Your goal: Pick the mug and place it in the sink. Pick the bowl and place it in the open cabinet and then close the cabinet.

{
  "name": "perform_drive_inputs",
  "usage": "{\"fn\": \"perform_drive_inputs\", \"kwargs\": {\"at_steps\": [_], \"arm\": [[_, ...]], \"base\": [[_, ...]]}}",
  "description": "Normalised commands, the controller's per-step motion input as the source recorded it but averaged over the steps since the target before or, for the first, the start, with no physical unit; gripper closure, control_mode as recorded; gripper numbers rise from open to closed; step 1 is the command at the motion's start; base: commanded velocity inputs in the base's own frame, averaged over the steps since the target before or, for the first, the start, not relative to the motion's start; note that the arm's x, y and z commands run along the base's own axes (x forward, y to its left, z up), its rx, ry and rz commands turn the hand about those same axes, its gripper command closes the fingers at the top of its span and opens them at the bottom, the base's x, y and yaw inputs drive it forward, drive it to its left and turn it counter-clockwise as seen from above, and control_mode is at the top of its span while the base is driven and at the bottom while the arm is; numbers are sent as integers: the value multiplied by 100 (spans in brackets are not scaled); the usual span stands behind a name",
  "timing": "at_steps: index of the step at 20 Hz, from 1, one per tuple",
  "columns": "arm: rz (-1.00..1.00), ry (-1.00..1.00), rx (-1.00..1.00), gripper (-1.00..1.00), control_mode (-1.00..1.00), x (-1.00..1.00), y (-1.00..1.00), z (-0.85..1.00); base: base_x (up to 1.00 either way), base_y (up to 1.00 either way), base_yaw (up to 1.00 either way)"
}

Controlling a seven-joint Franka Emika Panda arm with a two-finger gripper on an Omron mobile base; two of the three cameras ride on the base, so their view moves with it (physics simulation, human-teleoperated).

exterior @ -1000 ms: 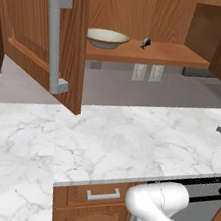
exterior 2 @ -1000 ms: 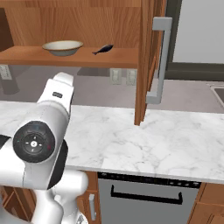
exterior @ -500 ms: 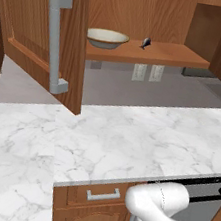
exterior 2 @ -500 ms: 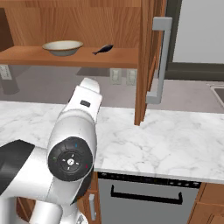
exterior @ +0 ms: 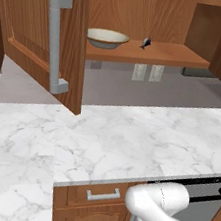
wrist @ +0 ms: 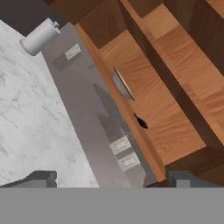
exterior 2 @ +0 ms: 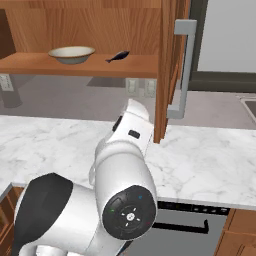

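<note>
The bowl (exterior: 107,37), pale grey outside and cream inside, rests on the wooden shelf of the open cabinet (exterior: 162,54). From the right it sits at the shelf's left part, bowl (exterior 2: 71,53). The hand view is rolled and shows the bowl (wrist: 122,85) edge-on against the shelf. My gripper (wrist: 111,179) is open, its fingertips (wrist: 41,177) far apart with nothing between them, well back from the shelf and above the counter. My arm (exterior 2: 125,170) rises in front of the counter, and its far end hides the gripper from the right base view. The mug is out of view.
A small dark item (exterior 2: 118,56) lies on the shelf right of the bowl. Both cabinet doors stand open: the left door's bar handle (exterior: 55,38) and the right door's handle (exterior 2: 182,70). The marble counter (exterior: 143,138) lies below. A paper roll (wrist: 39,37) stands by the wall.
My arm has swung across the right base view from the left towards the middle and nearer the camera. The bowl and both doors have stayed put.
</note>
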Motion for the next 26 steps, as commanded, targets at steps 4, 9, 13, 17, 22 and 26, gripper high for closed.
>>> {"fn": "perform_drive_inputs", "kwargs": {"at_steps": [4, 9, 13, 17, 22, 26], "arm": [[0, -1, 2, -100, -100, -10, -43, 0], [0, 0, 2, -100, -100, 0, -45, 0], [0, 0, 6, -100, -100, 0, -54, 0], [0, 0, 5, -100, -100, 0, -53, 0], [0, 0, 7, -100, -100, 0, -49, 0], [0, 0, 10, -100, -100, 0, -37, 0]], "base": [[0, 0, 0], [0, 0, 0], [0, 0, 0], [0, 0, 0], [0, 0, 0], [0, 0, 0]]}}
